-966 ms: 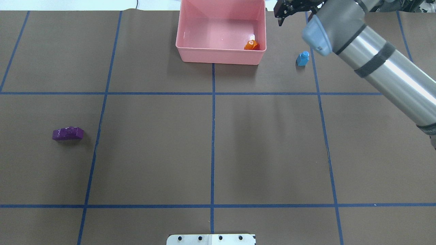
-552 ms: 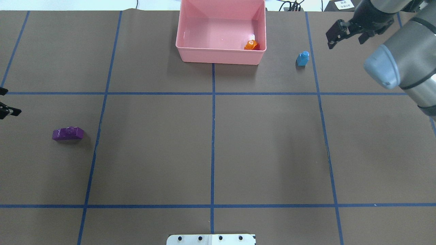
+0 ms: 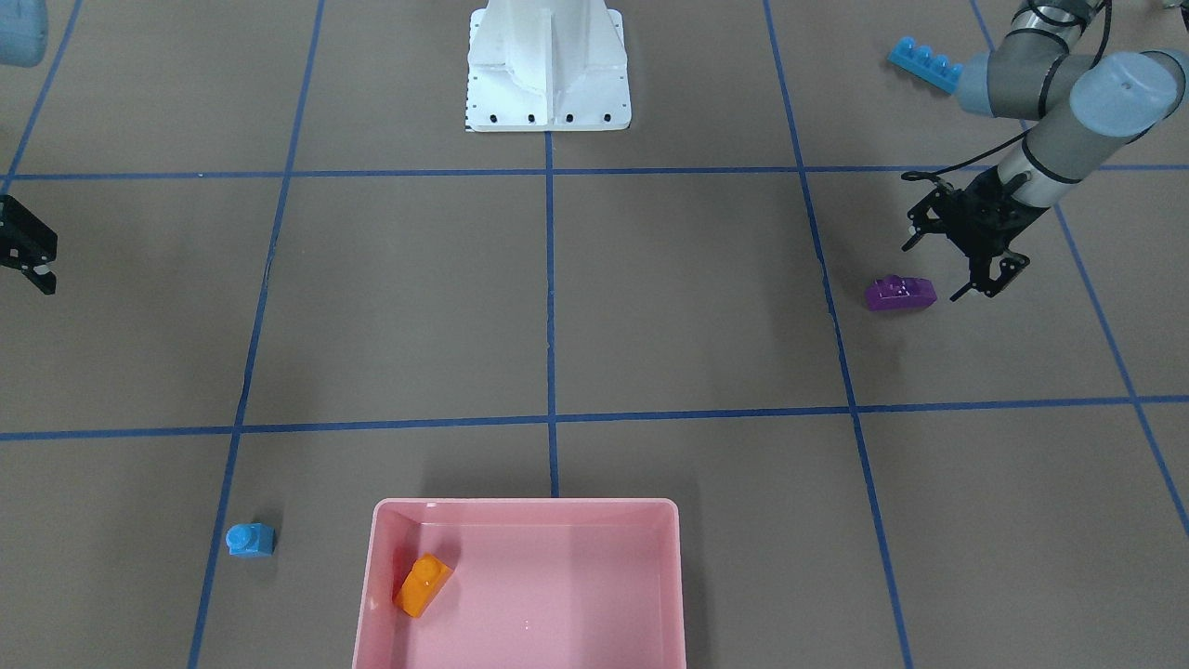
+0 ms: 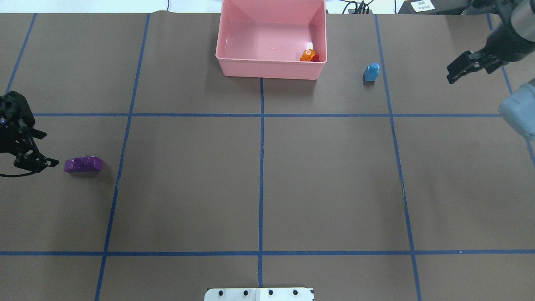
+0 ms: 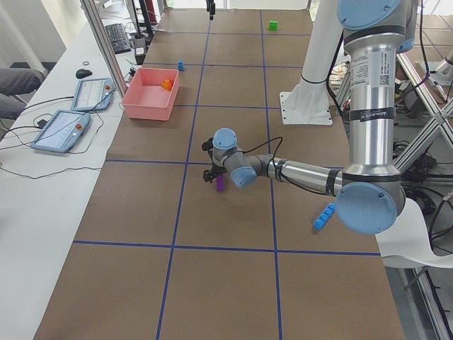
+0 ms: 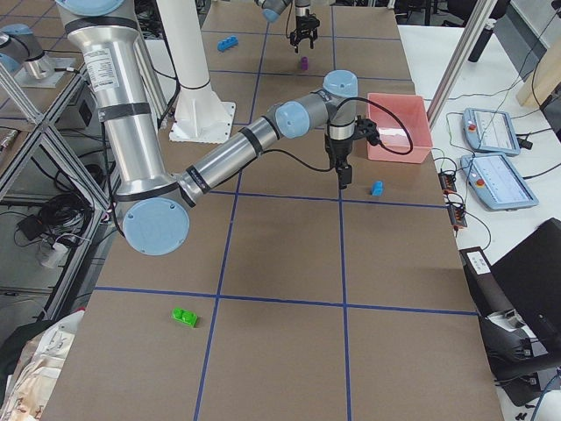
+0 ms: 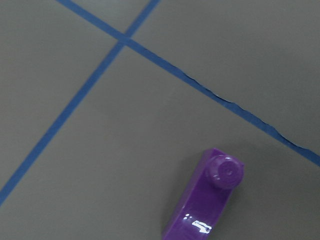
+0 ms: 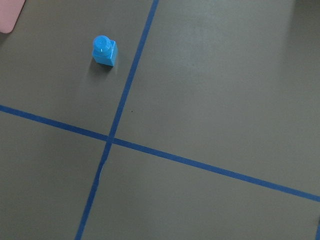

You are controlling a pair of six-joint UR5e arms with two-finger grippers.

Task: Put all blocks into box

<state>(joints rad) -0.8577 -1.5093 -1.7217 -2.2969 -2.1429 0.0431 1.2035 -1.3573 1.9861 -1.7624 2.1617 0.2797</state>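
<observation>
The pink box [image 4: 267,69] stands at the table's far middle with the orange block [image 4: 309,55] inside, near its right wall. The purple block [image 4: 83,164] lies on the table at the left. My left gripper [image 4: 46,148] is open and empty just left of it, apart from it; the left wrist view shows the purple block [image 7: 207,205] low in frame. The small blue block [image 4: 371,72] stands right of the box. My right gripper [image 4: 451,73] looks open and empty, well right of it. The long blue block [image 3: 924,63] lies near my left arm's base side.
The white robot base [image 3: 548,74] stands at the near middle edge. A green block [image 6: 183,317] lies far out on my right end of the table. Blue tape lines cross the brown table cover. Tablets [image 5: 60,129] sit beyond the far edge.
My right gripper has moved away from the box's right corner, past the small blue block, to the right. My left gripper has come in from the left edge up to the purple block.
</observation>
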